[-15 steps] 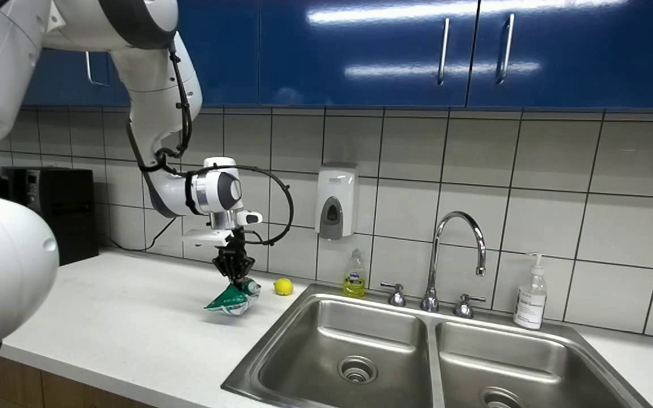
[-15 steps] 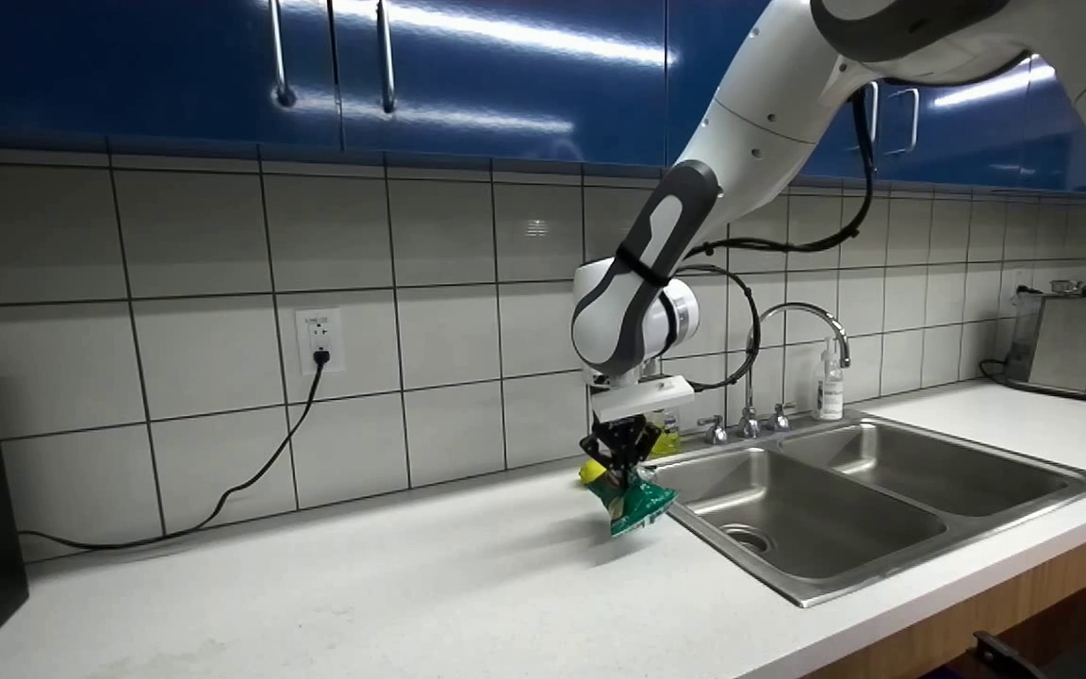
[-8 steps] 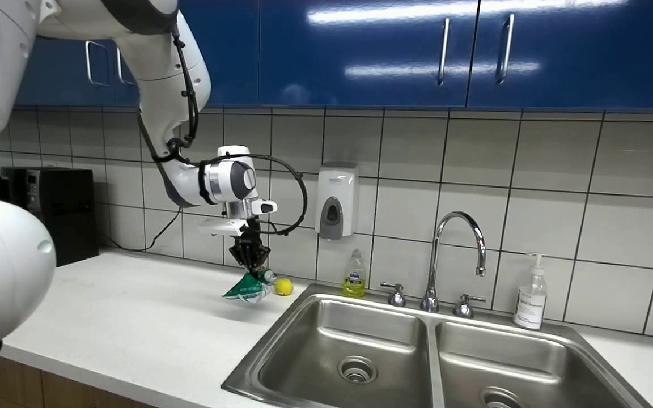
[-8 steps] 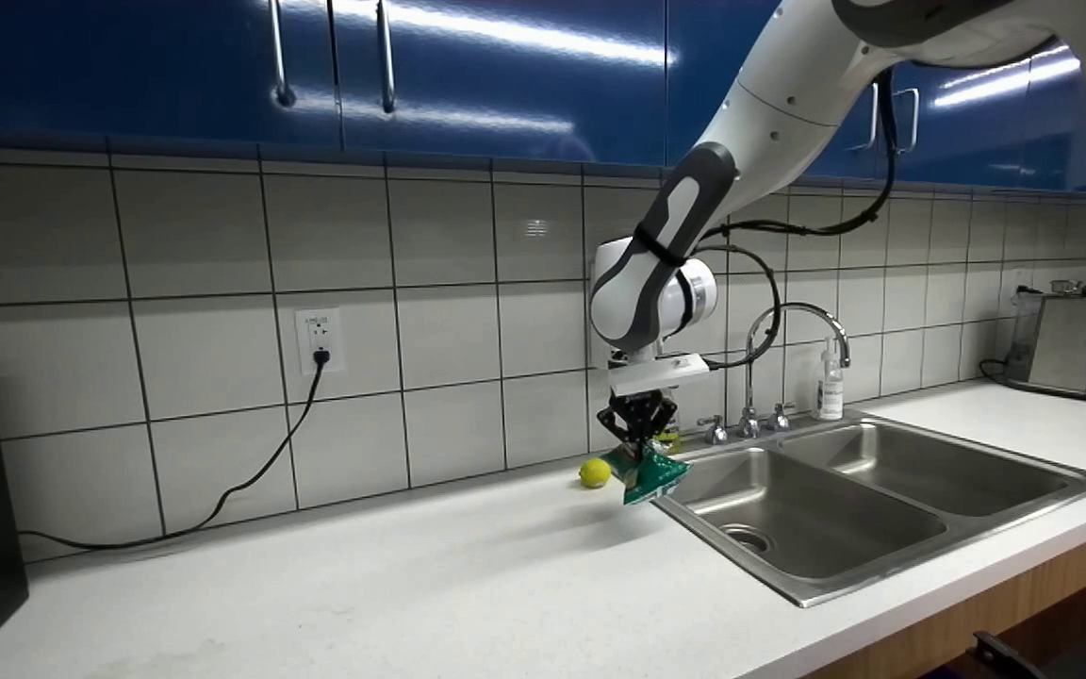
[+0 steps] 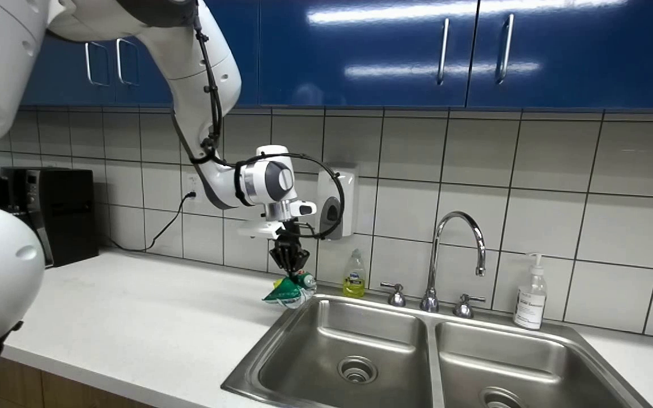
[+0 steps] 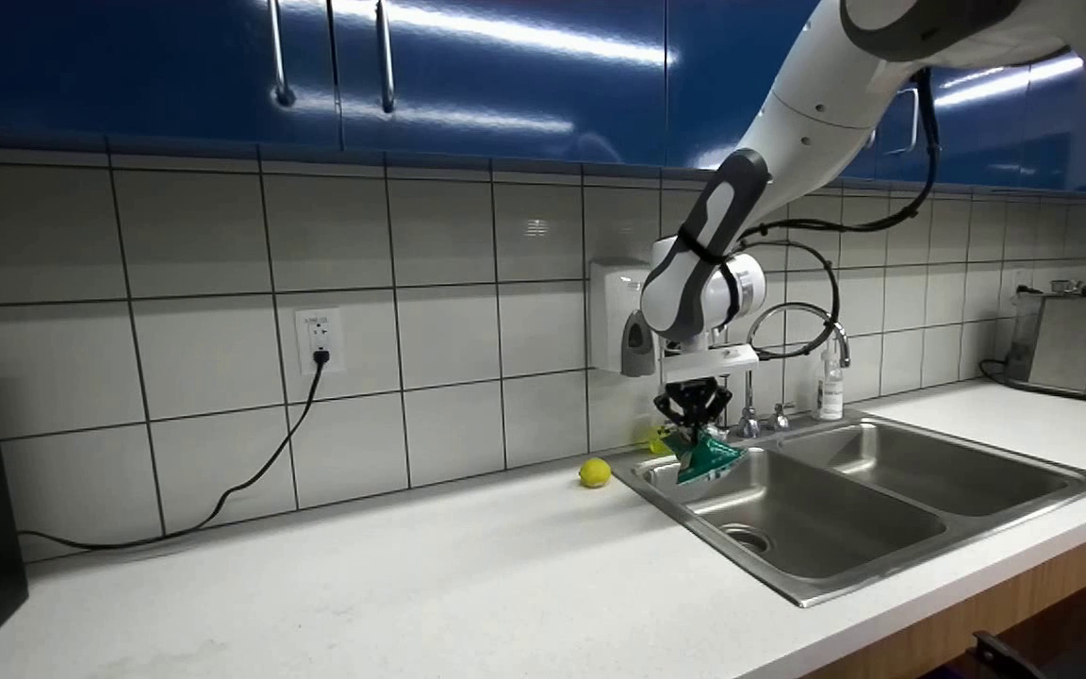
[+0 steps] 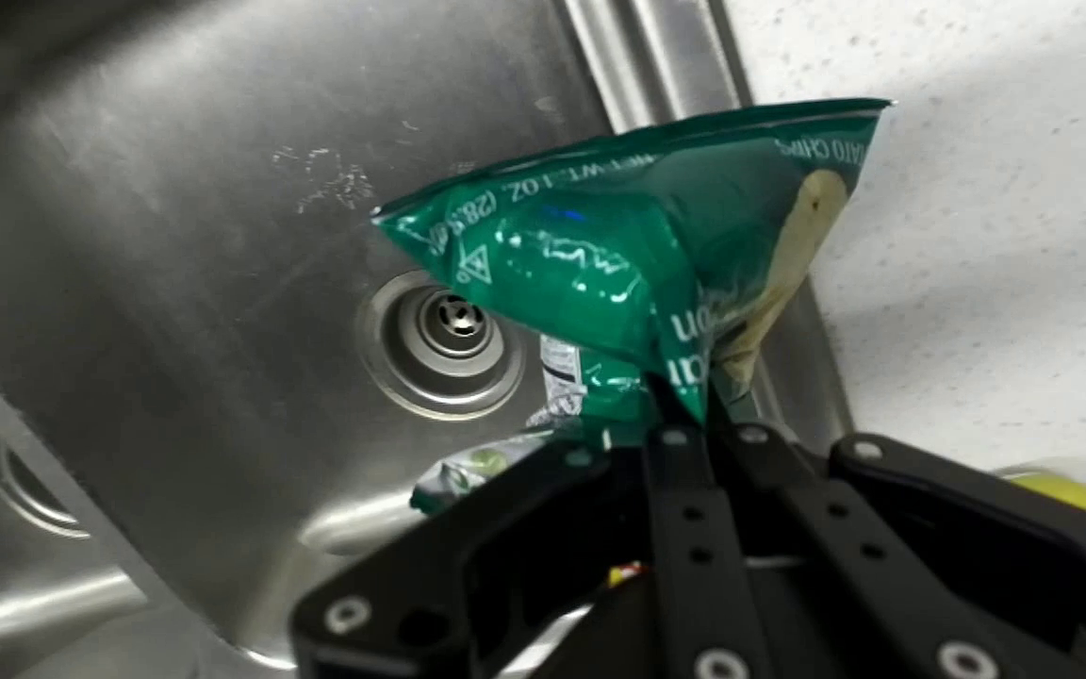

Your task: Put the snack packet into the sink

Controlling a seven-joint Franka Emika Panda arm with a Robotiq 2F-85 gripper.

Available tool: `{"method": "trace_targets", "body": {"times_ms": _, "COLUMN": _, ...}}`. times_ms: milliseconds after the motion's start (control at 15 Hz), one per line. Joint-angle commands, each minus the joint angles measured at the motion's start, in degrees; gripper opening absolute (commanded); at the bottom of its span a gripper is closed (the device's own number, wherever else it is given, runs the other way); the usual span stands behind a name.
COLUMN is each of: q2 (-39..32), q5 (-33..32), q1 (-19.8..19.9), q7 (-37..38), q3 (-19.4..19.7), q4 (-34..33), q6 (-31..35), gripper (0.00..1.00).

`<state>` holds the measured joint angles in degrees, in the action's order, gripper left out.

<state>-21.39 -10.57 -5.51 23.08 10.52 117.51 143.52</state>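
Green foil, crinkled and printed, the snack packet (image 7: 581,255) hangs tilted in the air, clamped in the gripper (image 7: 692,394) and reaching across the edge of the steel sink (image 5: 435,357) in the wrist view. Speckled white counter (image 6: 364,575) stretches broadly away from that edge, a yellow round object (image 6: 595,472) near the sink. Behind rise a tiled wall (image 6: 449,330) and blue cabinets (image 5: 360,51); the basin (image 5: 315,351) beneath spreads wide toward the counter's front edge, the faucet (image 5: 434,255) rising at the back.

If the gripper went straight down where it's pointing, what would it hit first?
Most likely the sink, met first by the snack packet the gripper holds; depth is unclear, so whether rim or basin, I can't tell.
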Motion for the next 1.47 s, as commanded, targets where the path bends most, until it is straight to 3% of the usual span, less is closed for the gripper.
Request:
{"method": "trace_targets", "body": {"times_ms": 0, "q2": 0.2, "q5": 0.7, "q1": 3.5, "q7": 0.2, "q3": 1.3, "q4": -0.5, "q6": 0.4, "gripper": 0.00}}
{"method": "trace_targets", "body": {"times_ms": 333, "q2": -2.5, "q5": 1.0, "q1": 7.6, "q7": -0.4, "q3": 3.6, "q4": -1.4, "q6": 2.8, "gripper": 0.00}}
{"method": "trace_targets", "body": {"times_ms": 600, "q2": -8.5, "q5": 1.1, "q1": 9.9, "q7": -0.7, "q3": 5.3, "q4": -2.5, "q6": 8.7, "gripper": 0.00}}
{"method": "trace_targets", "body": {"times_ms": 933, "q2": -16.6, "q5": 2.9, "q1": 11.3, "q7": -1.6, "q3": 6.7, "q4": -4.6, "q6": 14.4, "gripper": 0.00}}
{"method": "trace_targets", "body": {"times_ms": 1400, "q2": -23.0, "q5": 6.8, "q1": 11.2, "q7": -3.0, "q3": 7.2, "q4": -6.5, "q6": 16.2, "gripper": 0.00}}
